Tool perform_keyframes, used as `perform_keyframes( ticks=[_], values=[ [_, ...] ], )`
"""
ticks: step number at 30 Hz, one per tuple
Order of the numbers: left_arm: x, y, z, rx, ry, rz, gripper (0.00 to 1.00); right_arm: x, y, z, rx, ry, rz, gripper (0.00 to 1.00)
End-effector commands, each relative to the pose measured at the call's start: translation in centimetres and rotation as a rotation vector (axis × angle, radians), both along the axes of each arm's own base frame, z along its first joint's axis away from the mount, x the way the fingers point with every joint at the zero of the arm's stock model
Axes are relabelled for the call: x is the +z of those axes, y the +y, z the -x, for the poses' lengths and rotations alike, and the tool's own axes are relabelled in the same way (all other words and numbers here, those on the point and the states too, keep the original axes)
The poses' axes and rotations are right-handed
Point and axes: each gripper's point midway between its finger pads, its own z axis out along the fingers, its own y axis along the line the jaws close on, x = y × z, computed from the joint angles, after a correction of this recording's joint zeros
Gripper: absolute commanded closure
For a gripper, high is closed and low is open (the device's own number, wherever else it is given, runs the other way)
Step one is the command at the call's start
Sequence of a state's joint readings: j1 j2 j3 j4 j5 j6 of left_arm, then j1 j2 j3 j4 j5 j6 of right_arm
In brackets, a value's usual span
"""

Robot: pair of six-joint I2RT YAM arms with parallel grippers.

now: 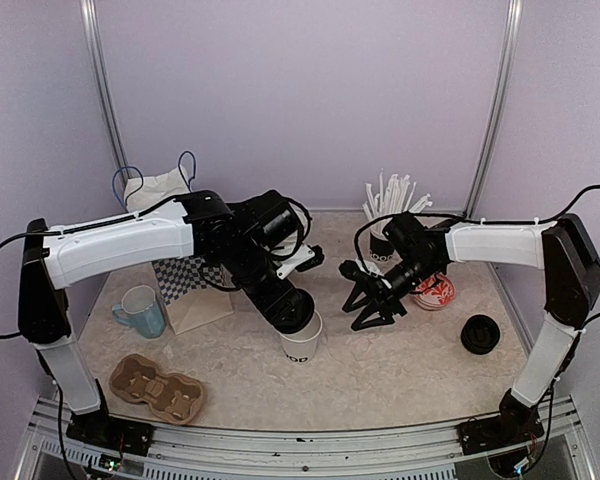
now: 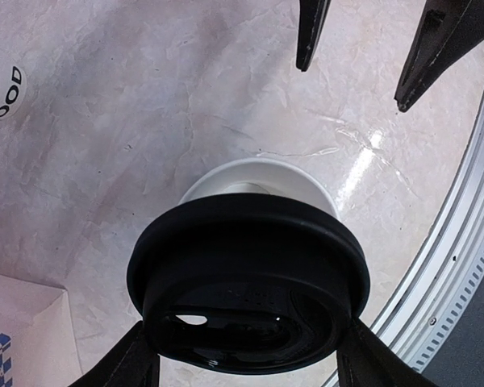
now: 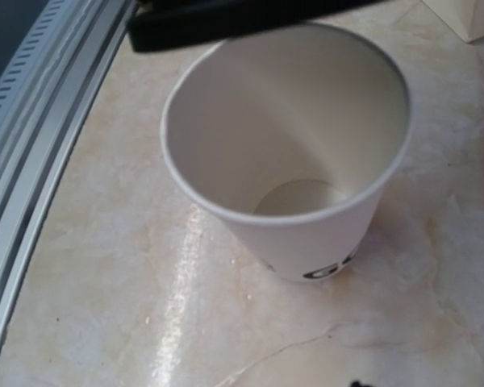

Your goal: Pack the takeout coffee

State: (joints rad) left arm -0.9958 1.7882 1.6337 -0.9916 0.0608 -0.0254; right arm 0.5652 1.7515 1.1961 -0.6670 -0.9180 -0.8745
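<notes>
Black lid (image 2: 246, 274) fills the left wrist view, pinched at its edges by the left gripper (image 2: 244, 330) and held just above the white GOOD cup (image 2: 258, 177). Cup stands upright on the table (image 1: 400, 380), centre front, empty, mouth mostly uncovered in the right wrist view. Lid-to-rim contact: can't tell. Right gripper (image 1: 376, 312) hovers just beside the cup, fingers partly open, holding nothing. Cardboard carrier (image 1: 158, 388) sits front left, well apart. Second black lid (image 1: 480, 333) lies far right.
</notes>
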Motion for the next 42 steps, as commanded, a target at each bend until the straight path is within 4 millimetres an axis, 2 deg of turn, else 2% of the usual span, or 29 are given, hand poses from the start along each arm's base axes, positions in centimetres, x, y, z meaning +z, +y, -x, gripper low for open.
perform_keyframes(
  ticks=[1, 20, 33, 34, 36, 37, 42],
  values=[
    [0.4, -0.9, -0.1, -0.011, 0.001, 0.009, 0.32, -0.1, -0.4, 0.2, -0.003, 0.016, -0.011, 0.45],
    [-1.7, -2.0, -0.3, -0.024, 0.031, -0.019, 0.31, -0.4, -0.7, 0.4, 0.0, 0.035, -0.013, 0.45],
    [-2.6, -3.3, -0.2, -0.021, 0.018, -0.041, 0.23, -0.1, -0.9, 0.3, -0.006, 0.044, -0.02, 0.45],
    [-2.8, -3.4, -0.2, -0.022, 0.018, -0.046, 0.22, -0.1, -0.9, 0.4, -0.006, 0.045, -0.02, 0.45],
    [-3.0, -3.3, -0.2, -0.021, 0.015, -0.055, 0.05, -0.1, -0.9, 0.3, -0.008, 0.044, -0.02, 0.45],
    [-3.1, -3.4, -0.3, -0.02, 0.012, -0.057, 0.02, -0.1, -0.9, 0.3, -0.008, 0.047, -0.017, 0.45],
    [-1.8, -3.7, -0.7, -0.011, -0.023, -0.041, 0.01, 0.2, -1.1, 0.2, -0.017, 0.054, -0.019, 0.45]
  ],
)
